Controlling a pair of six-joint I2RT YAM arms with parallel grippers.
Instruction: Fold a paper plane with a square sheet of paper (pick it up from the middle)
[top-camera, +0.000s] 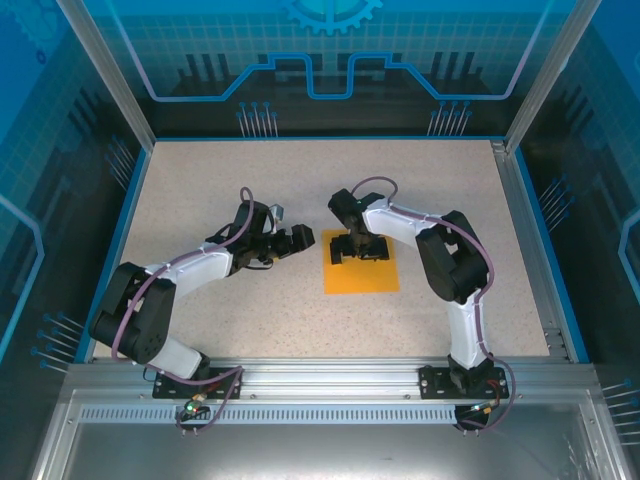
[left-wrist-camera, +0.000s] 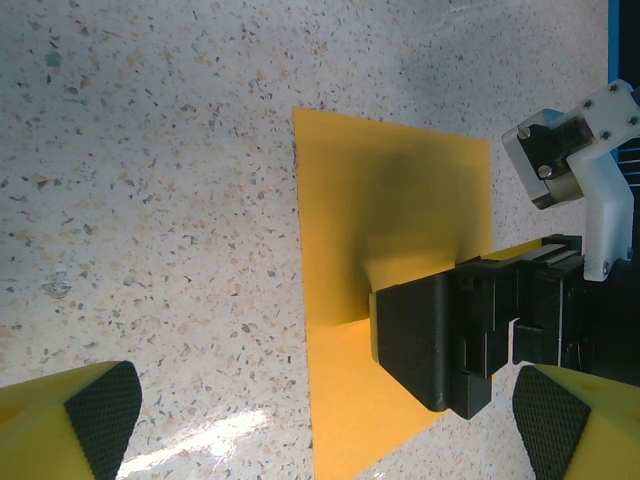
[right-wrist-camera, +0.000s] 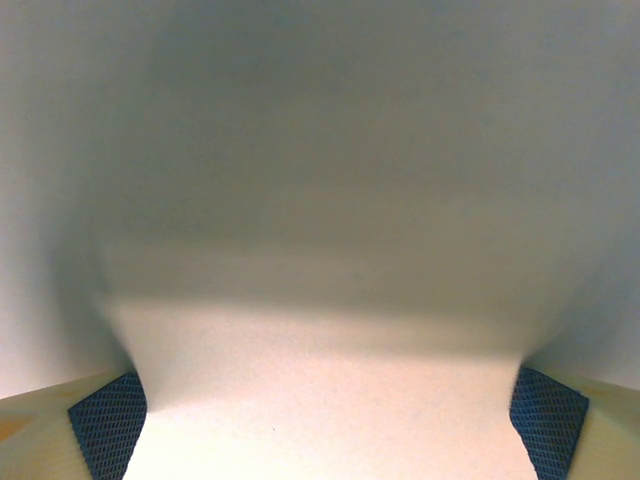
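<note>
One flat orange-yellow square sheet of paper (top-camera: 362, 275), mid-frame from the top.
No creases, no long axis, edges square to the frame. Both gaping and empty: right gripper (top-camera: 360, 248) over its upper edge, left gripper (top-camera: 298, 241) just left.

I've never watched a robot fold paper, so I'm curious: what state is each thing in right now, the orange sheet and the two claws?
square sheet of paper: unfolded, lying on the table.
left gripper: open, empty, beside the sheet's left edge.
right gripper: open, jaws wide apart, down over the sheet's far half.
</note>
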